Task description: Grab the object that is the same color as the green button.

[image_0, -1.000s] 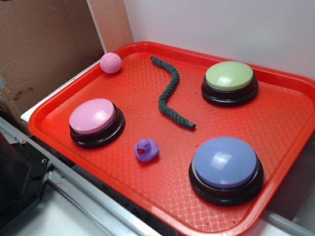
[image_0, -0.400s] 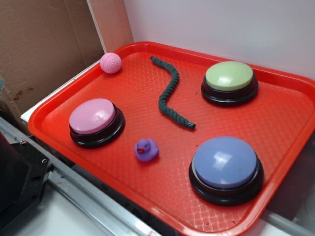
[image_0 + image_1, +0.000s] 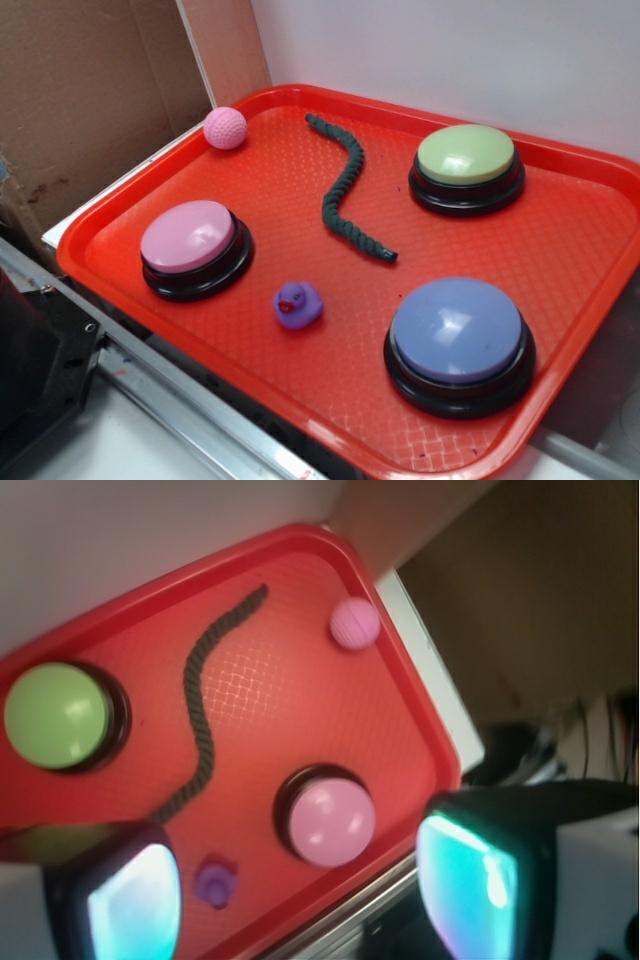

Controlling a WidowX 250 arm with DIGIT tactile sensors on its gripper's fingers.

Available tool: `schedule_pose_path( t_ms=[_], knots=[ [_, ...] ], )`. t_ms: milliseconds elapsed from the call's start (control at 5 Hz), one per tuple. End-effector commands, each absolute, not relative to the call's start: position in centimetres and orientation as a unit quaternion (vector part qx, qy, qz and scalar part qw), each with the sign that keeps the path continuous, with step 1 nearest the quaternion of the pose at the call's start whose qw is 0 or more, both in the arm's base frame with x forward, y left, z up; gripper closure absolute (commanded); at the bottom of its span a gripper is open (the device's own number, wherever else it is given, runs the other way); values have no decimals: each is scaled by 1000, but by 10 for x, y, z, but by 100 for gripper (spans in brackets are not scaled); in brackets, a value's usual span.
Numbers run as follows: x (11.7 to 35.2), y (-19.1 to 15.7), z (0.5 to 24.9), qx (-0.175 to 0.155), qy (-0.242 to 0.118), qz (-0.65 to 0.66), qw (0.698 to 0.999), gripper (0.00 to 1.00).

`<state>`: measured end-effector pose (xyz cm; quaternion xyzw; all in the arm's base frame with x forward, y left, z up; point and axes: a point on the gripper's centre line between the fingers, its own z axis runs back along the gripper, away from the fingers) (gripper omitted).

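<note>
Dark green rope (image 3: 196,715) lies on the tray well beyond the spread-apart, empty jaws.

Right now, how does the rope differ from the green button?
Shape: the rope is thin, long and wavy; the green button is a round dome.
Shade: the rope is dark green; the button's top is pale yellow-green on a black base.
Height: the rope lies flat on the red tray; the button stands taller.
Shared: both are green, sit on the tray apart from each other, and nothing touches them.
</note>
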<state>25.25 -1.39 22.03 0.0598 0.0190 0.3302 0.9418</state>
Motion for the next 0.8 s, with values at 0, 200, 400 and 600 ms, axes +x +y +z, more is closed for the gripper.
schedule_pose_path(
  t_ms=[0, 200, 400, 600],
  knots=[
    [235, 22, 221, -113, -55, 307, 943, 0],
    [234, 29, 220, -135, -139, 177, 965, 0],
    [234, 29, 220, -135, -139, 177, 965, 0],
    [234, 29, 220, -135, -139, 177, 965, 0]
  ],
)
